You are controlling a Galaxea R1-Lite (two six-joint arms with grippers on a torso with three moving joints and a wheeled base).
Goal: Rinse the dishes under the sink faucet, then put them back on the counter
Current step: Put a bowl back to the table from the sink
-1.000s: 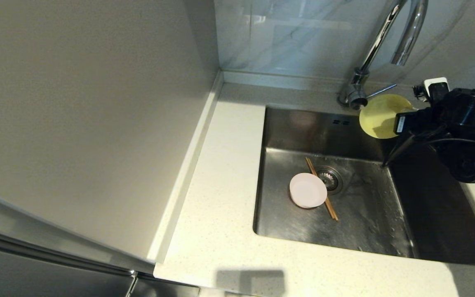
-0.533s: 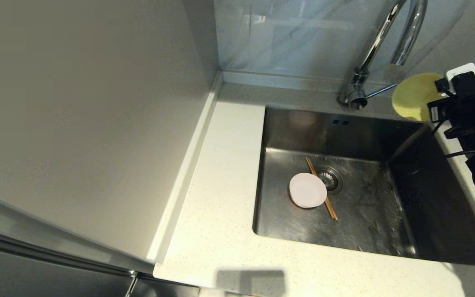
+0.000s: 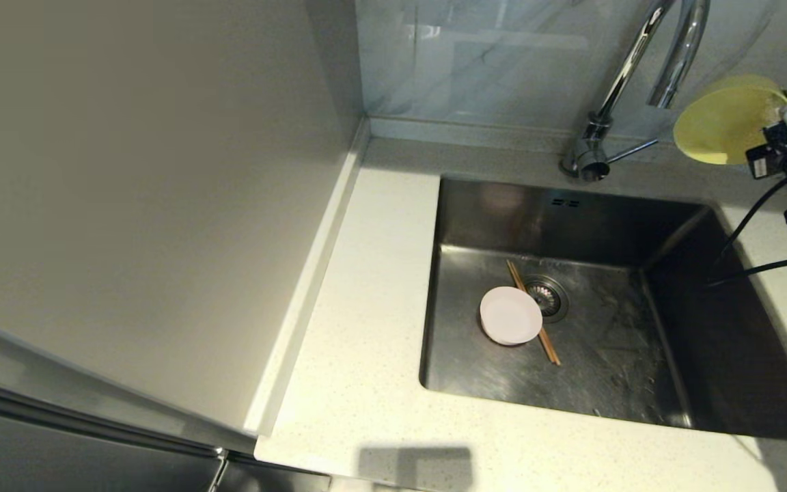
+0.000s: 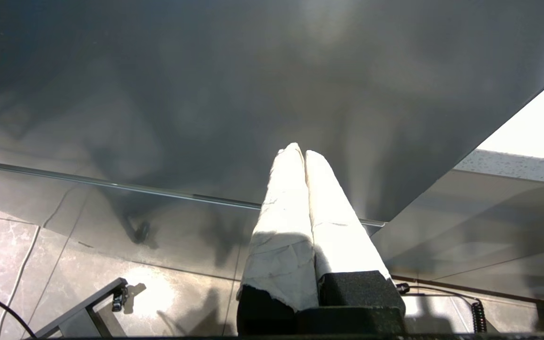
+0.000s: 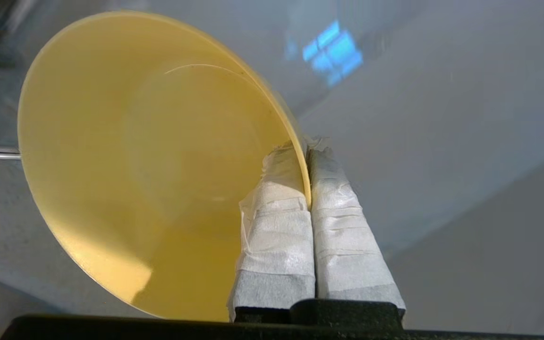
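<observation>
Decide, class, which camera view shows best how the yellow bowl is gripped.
The right wrist view: the right hand pinches the yellow bowl by its rim, one finger each side. The head view shows the bowl whole but hides the grip; the left wrist view misses it.

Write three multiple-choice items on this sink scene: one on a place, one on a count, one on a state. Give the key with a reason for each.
1. Where is the pink dish?
A. on the counter
B. on the sink floor beside the drain strainer
C. in a gripper

2. How many of the dishes lie in the sink?
A. none
B. the pink dish only
C. the pink dish and the chopsticks

3. How is the yellow bowl held?
A. its rim is pinched between the right gripper's fingers
B. it rests loose on the counter
C. the left gripper carries it

Key: B, it sits on the basin floor next to the strainer; C, both lie there, the chopsticks passing under the dish; A, the right wrist view shows the rim clamped, while the left gripper is shut and empty.
</observation>
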